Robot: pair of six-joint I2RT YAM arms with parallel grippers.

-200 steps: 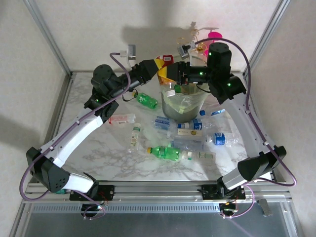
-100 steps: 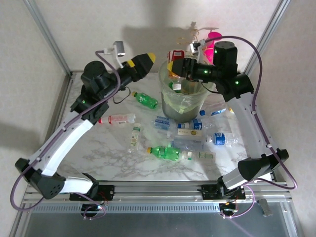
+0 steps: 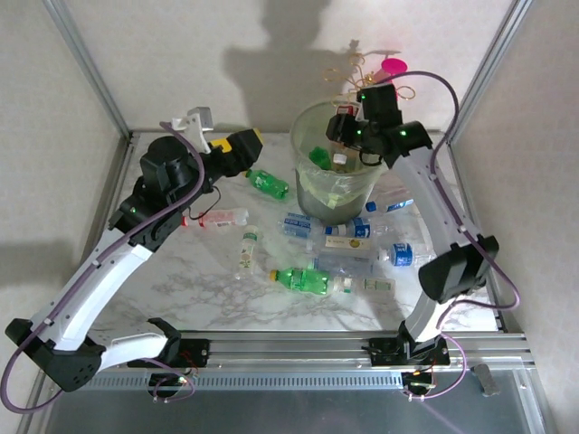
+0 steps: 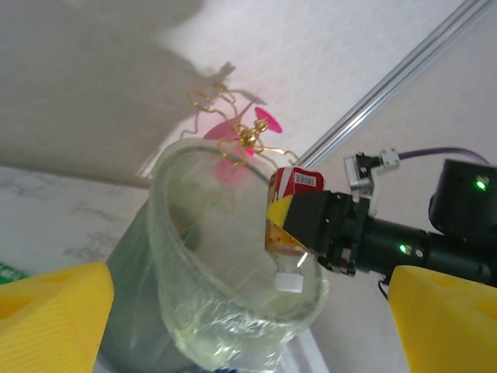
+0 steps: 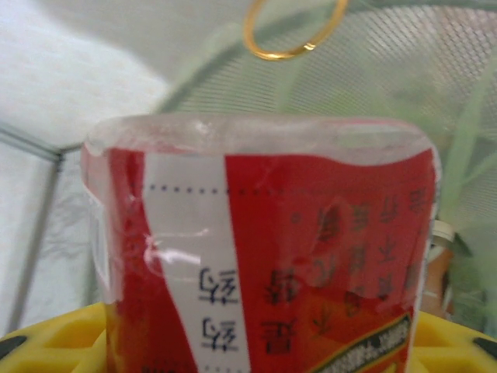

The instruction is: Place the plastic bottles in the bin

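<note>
Against white wall (image 4: 388, 31), red-labelled bottle (image 4: 299, 180) hangs near-vertical, cap (image 4: 289, 282) down, over bin (image 4: 178, 256).

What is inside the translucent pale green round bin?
A green plastic bottle lies in its yellowish-green bag. The right gripper holds a red-labelled bottle cap-down in the mouth, hiding the far right part.
</note>
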